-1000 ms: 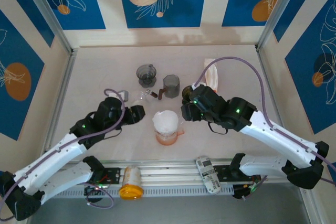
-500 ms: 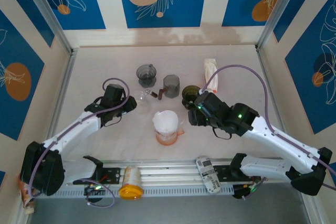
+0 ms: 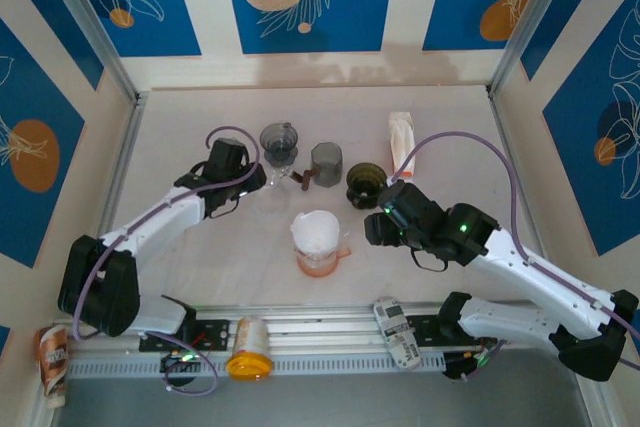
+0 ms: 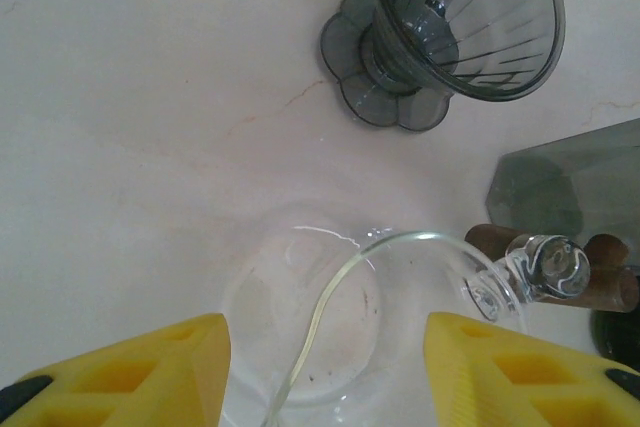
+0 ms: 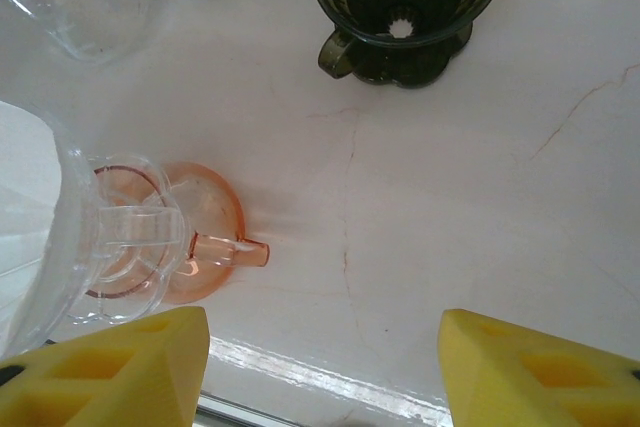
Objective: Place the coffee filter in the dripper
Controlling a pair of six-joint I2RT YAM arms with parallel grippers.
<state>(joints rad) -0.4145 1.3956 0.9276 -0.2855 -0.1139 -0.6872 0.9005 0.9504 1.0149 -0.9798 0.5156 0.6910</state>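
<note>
A white coffee filter (image 3: 316, 229) stands cone-shaped inside a clear dripper on a pink base (image 3: 322, 263) at the table's middle front. In the right wrist view the filter (image 5: 18, 207) shows at the left edge, above the pink base (image 5: 205, 232). My right gripper (image 3: 368, 228) (image 5: 325, 372) is open just right of that dripper, with bare table between its fingers. Farther back on the left, my left gripper (image 3: 256, 183) (image 4: 325, 372) is open around a clear glass jug (image 4: 350, 337) (image 3: 270, 187), not closed on it.
A grey dripper (image 3: 280, 141) (image 4: 455, 22), a grey cup with a brown handle (image 3: 324, 163) (image 4: 570, 187) and a dark green dripper (image 3: 364, 183) (image 5: 405, 2) stand in a row behind. A filter packet (image 3: 401, 133) lies far right. An orange bottle (image 3: 248, 360) and a can (image 3: 398, 333) rest on the front rail.
My left arm swung away from the filter toward the back, reaching the clear glass jug. My right gripper drew back to the right and nearer, away from the filter.
</note>
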